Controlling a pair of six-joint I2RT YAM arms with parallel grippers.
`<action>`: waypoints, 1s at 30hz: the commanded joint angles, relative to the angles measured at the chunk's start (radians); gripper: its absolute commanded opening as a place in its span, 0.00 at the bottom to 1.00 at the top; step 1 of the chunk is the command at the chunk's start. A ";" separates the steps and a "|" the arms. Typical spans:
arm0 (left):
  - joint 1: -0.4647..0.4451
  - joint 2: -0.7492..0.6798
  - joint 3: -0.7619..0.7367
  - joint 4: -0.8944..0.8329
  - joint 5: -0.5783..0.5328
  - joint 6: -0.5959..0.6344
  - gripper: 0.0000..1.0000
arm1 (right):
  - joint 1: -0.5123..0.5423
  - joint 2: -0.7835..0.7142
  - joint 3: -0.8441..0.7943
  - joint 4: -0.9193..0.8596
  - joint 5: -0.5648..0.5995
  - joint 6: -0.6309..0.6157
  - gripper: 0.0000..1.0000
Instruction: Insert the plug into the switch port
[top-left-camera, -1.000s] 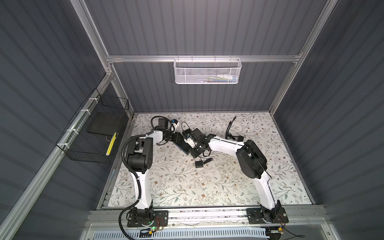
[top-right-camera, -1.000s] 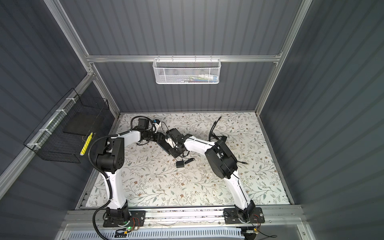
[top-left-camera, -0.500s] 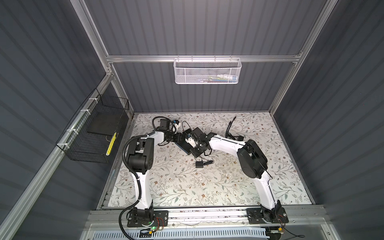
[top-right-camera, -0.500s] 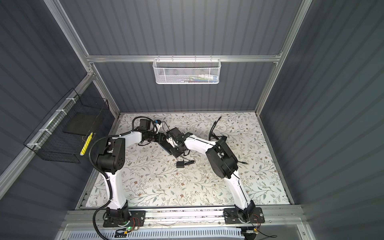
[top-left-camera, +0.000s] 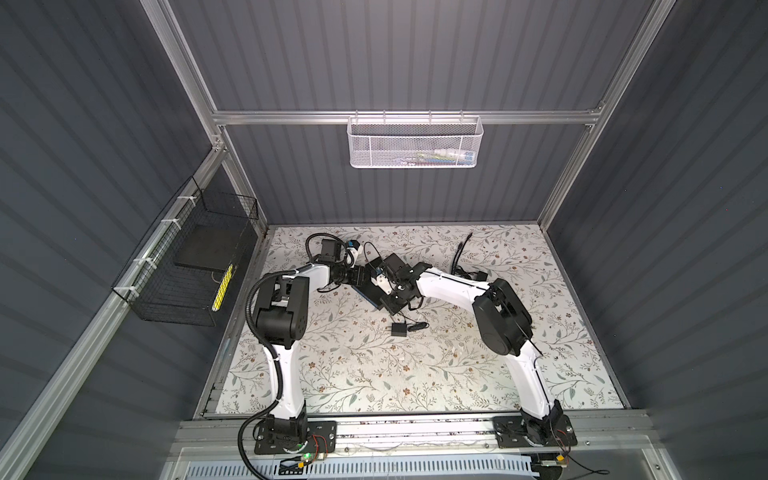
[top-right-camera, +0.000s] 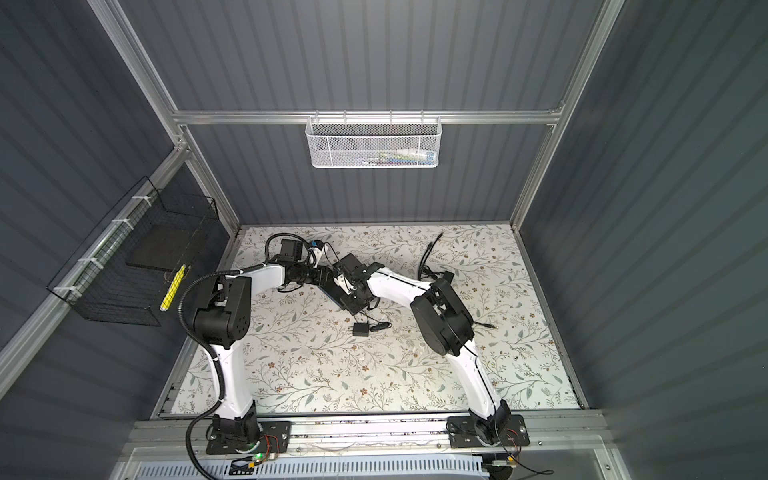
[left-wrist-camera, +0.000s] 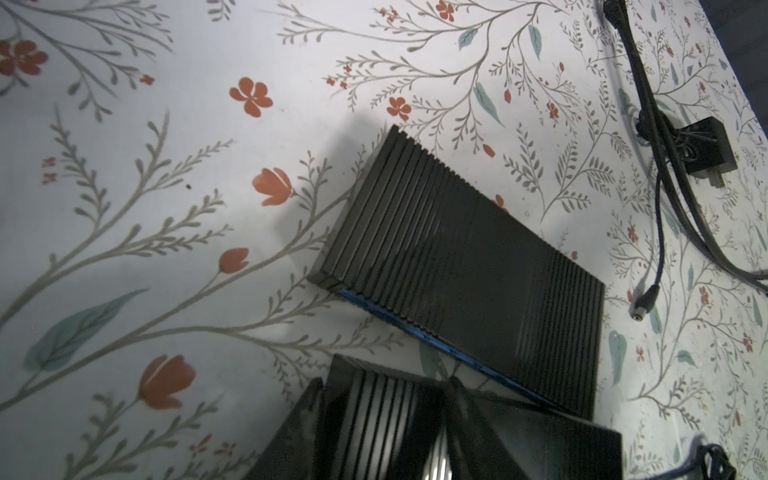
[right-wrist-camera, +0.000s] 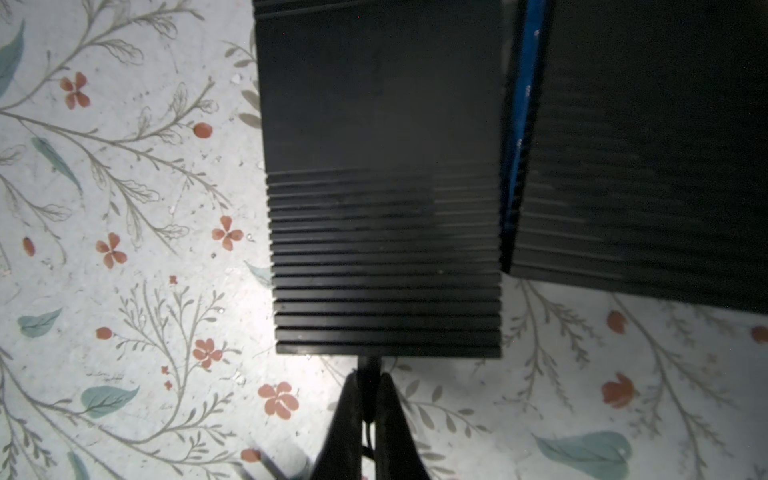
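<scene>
A flat black ribbed box (right-wrist-camera: 382, 174) fills the middle of the right wrist view, and my left gripper (left-wrist-camera: 386, 432) is shut on that box (left-wrist-camera: 374, 415) across its width. My right gripper (right-wrist-camera: 369, 384) is shut on the plug (right-wrist-camera: 368, 368), a short black barrel with a thin cable trailing back between the fingers. The plug's tip meets the box's short side face. The switch port itself is hidden under that edge. In both top views the two grippers (top-left-camera: 362, 277) (top-left-camera: 395, 291) meet at the box (top-right-camera: 351, 305) near the back of the table.
A second black box (left-wrist-camera: 457, 266) with a blue long face (right-wrist-camera: 519, 124) lies right beside the held one. A small black adapter (top-left-camera: 398, 330) with its cable lies in front. Another adapter (left-wrist-camera: 706, 149), cables and a loose barrel plug (left-wrist-camera: 642, 303) lie further right.
</scene>
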 joint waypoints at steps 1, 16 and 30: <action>-0.093 0.018 -0.060 -0.170 0.133 -0.041 0.46 | -0.012 -0.003 0.065 0.270 0.022 0.011 0.08; -0.119 0.008 -0.098 -0.145 0.117 -0.044 0.46 | -0.021 -0.007 0.095 0.277 0.024 0.027 0.08; -0.127 -0.002 -0.118 -0.135 0.121 -0.043 0.45 | -0.035 0.006 0.131 0.254 0.029 -0.013 0.08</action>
